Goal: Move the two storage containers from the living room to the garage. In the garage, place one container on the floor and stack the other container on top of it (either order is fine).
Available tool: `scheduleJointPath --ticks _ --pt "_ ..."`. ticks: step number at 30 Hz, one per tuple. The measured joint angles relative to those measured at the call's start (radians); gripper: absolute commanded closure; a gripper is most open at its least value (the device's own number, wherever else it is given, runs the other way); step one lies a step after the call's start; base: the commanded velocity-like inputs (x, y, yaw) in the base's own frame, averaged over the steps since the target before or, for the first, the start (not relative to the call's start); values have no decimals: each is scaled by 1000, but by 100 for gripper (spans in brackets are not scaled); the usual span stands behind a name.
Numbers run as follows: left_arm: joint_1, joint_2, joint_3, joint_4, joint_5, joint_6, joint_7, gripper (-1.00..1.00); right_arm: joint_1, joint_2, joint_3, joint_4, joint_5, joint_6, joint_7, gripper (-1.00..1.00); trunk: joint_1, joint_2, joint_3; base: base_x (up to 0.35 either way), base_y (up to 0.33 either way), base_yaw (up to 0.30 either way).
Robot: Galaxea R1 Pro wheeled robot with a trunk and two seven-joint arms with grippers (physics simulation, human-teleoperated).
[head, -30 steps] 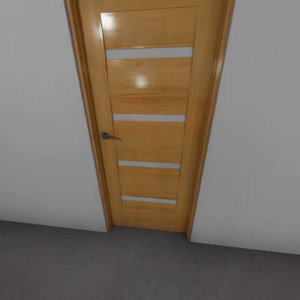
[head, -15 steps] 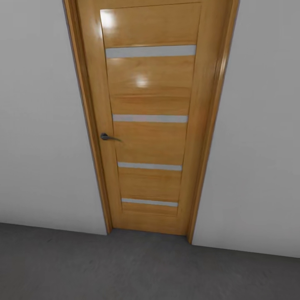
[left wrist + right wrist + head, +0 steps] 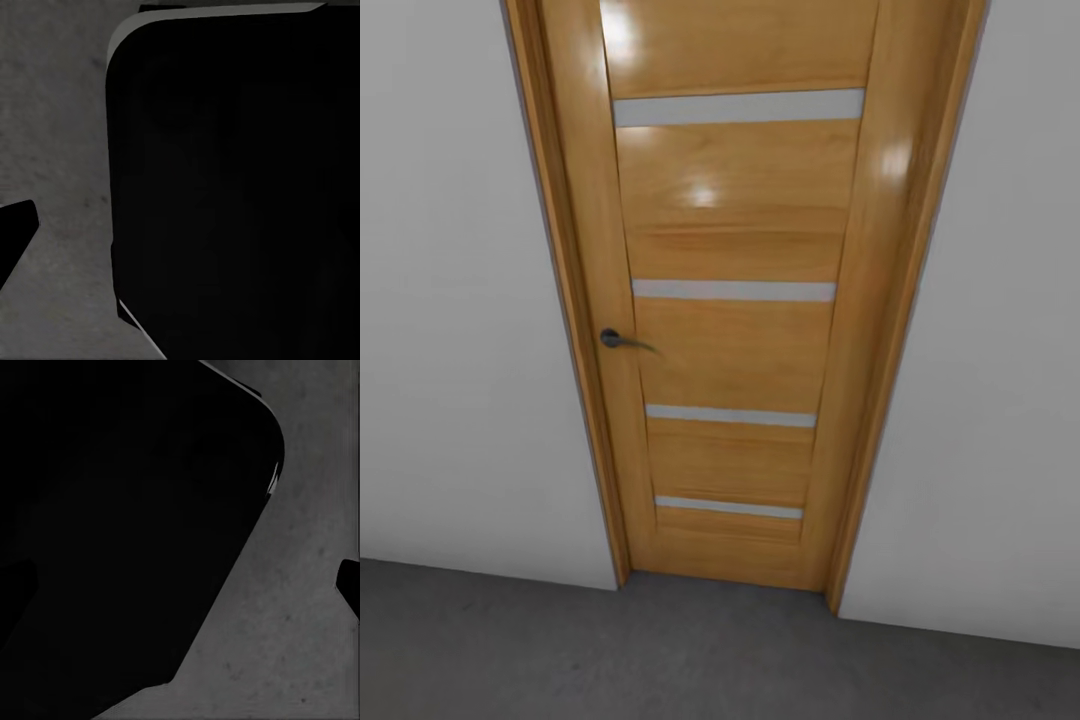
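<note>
The two storage containers are out of view. I face a shut wooden door [image 3: 730, 330] with pale horizontal slats and a dark lever handle [image 3: 622, 341], set in a white wall of the garage. The dark grey concrete floor [image 3: 660, 660] runs along its foot. My left gripper [image 3: 180, 232] hangs over that floor beside my black base [image 3: 232, 180], with one dark fingertip [image 3: 15, 234] far out at the picture's edge. My right gripper [image 3: 180, 581] hangs likewise, one fingertip [image 3: 349, 585] at the opposite edge. Both stand open and hold nothing.
White walls [image 3: 460, 300] flank the door on both sides. The door frame [image 3: 575, 350] is the same honey-coloured wood. A strip of grey floor lies between me and the door's threshold.
The door looks larger and wider in the picture than before, and its lower three slats have slid slightly downward: my camera has come closer to it. The door itself stays shut.
</note>
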State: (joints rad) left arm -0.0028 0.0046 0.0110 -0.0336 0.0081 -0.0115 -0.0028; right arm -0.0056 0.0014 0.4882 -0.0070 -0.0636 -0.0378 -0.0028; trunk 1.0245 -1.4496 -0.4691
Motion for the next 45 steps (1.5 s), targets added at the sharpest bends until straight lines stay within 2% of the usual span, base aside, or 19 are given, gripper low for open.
scheduleJointPath --ticks 22,34,45 --pt "0 0 0 0 0 -1 0 -100 0 0 0 0 0 0 0 -100 0 0 0 306 104 0" --pt "0 0 0 0 0 0 0 -100 0 0 0 0 -1 0 0 -100 0 0 0 301 15 0" --pt "0 0 0 0 0 -1 0 -100 0 0 -1 0 -2 0 0 -100 1 0 0 63 0 -89"
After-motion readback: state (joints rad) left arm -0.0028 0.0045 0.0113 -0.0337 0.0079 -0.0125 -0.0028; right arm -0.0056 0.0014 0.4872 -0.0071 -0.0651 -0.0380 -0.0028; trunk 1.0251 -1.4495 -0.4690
